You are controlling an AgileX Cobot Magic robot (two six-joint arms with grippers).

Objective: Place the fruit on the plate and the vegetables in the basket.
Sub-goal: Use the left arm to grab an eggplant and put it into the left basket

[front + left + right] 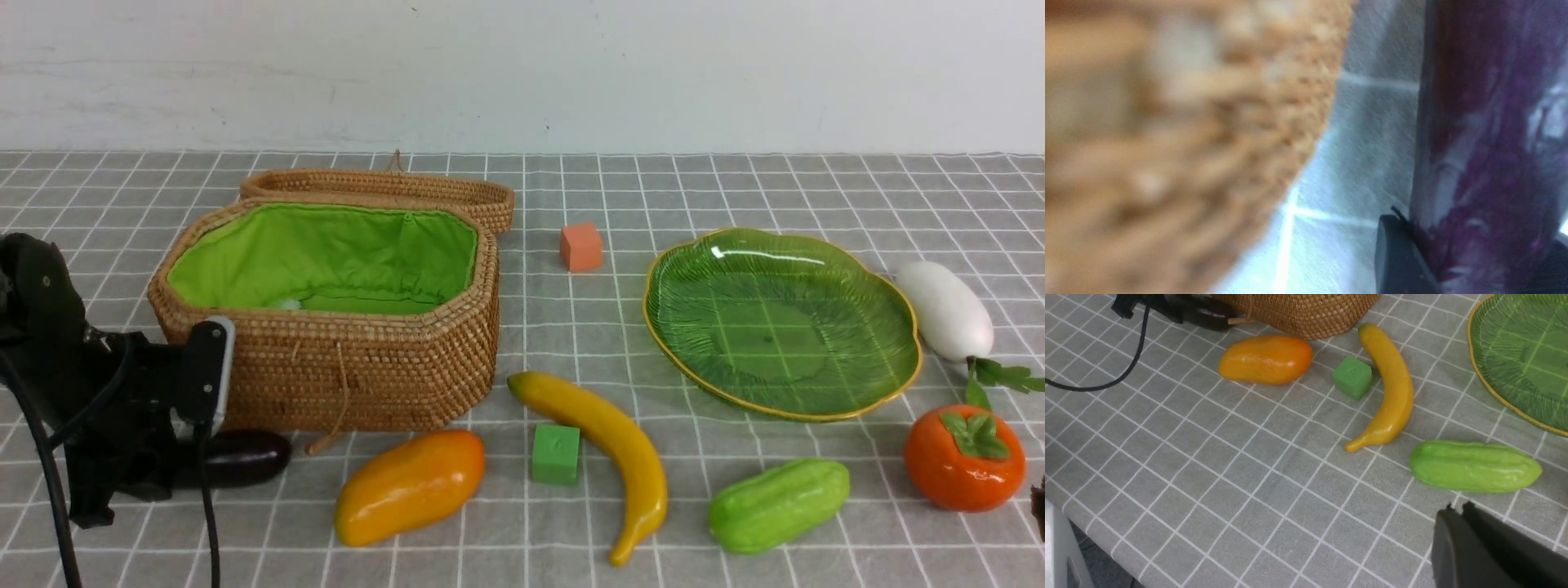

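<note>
1. Fingers [1396,261] of the left gripper [1476,237] press both sides of the glossy dark purple eggplant [245,457], which lies just in front of the tan woven wicker basket [367,376], at its left end
2. Right gripper [1457,510] fingers are closed together, empty, well right of the basket

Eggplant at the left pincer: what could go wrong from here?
1. The eggplant is glossy and rounded, so it could slip from the left pincer on the lift.
2. It lies close beside the tall basket wall; a lift that is too low could bump or shove the basket.
3. The mango lies nearby and might get knocked.
</note>
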